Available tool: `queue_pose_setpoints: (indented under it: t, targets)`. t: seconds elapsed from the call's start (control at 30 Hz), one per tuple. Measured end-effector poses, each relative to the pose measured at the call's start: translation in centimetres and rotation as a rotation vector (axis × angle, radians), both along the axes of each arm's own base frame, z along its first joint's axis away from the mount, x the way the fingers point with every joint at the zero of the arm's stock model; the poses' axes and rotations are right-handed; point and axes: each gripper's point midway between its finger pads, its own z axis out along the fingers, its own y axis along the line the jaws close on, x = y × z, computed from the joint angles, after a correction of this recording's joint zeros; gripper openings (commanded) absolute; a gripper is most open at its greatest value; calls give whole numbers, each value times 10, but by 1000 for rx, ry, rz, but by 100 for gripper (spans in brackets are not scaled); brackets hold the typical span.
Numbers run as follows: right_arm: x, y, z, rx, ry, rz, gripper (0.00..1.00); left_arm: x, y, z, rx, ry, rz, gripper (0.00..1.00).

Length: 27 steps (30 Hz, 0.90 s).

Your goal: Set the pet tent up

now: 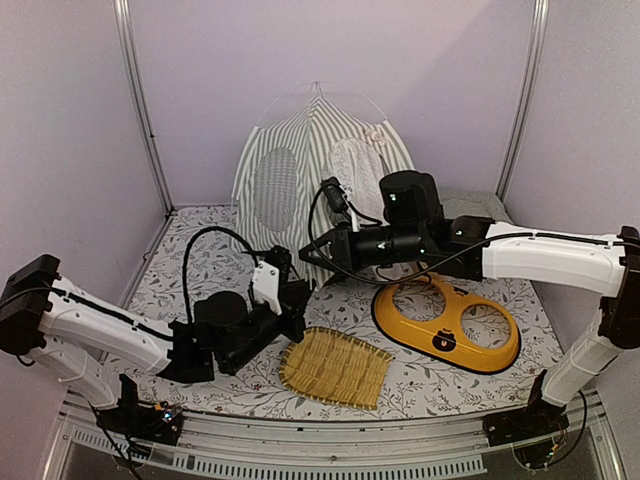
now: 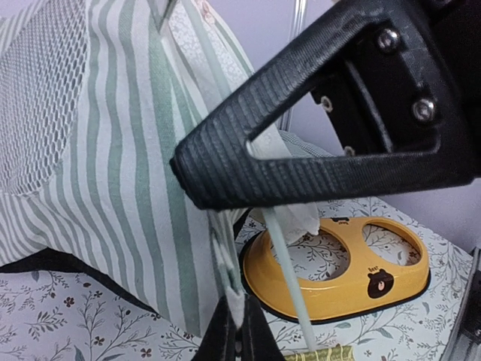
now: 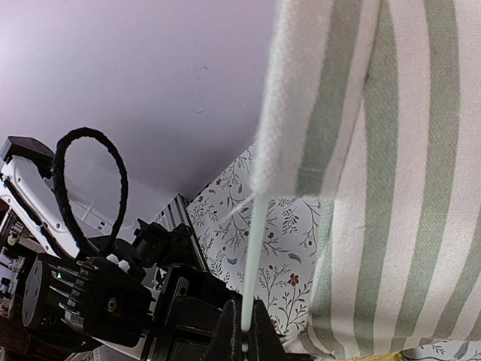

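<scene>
Tent (image 1: pixel 320 180) standing upright at upper centre of the overhead view, at the back of the flower-patterned surface (image 1: pixel 165 275), its mesh window and lace door facing the arms. Both arms meet at its lower front edge, just below frame centre. Left fingers (image 2: pixel 216 342), at the bottom of the left wrist view, are clenched on the striped hem where the fabric edge runs down between them. Right fingers (image 3: pixel 225 342), at the bottom of the right wrist view, are clenched on the thin pale pole (image 3: pixel 253 256) that hangs out of the fabric edge. One right finger also fills the upper right of the left wrist view, so the two grips lie close together. A yellow bowl tray (image 1: pixel 445 320) lies at lower right and a woven mat (image 1: pixel 335 368) at lower centre, neither touched. The step in hand appears to be seating the free pole end at the tent's front corner. The next move probably calls for the left fingers to hold the hem taut while the right guides the pole tip to it; whether a pocket or eyelet waits there cannot be seen.
</scene>
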Motion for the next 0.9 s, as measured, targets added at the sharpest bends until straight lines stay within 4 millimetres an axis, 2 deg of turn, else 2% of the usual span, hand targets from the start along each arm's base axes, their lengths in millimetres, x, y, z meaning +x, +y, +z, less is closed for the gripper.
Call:
queue_pose_setpoints:
  t: [0.4,0.67,0.9]
  targets:
    - [13,-1,9,15,-27,-17,0,-4,1,-2,-6,11,20,0]
    - [19,7,4,17,-29,-17,0,-4,-1,-5,10,11,38,0]
    - [21,7,7,21,-33,-20,0,-4,0,-5,11,11,47,0]
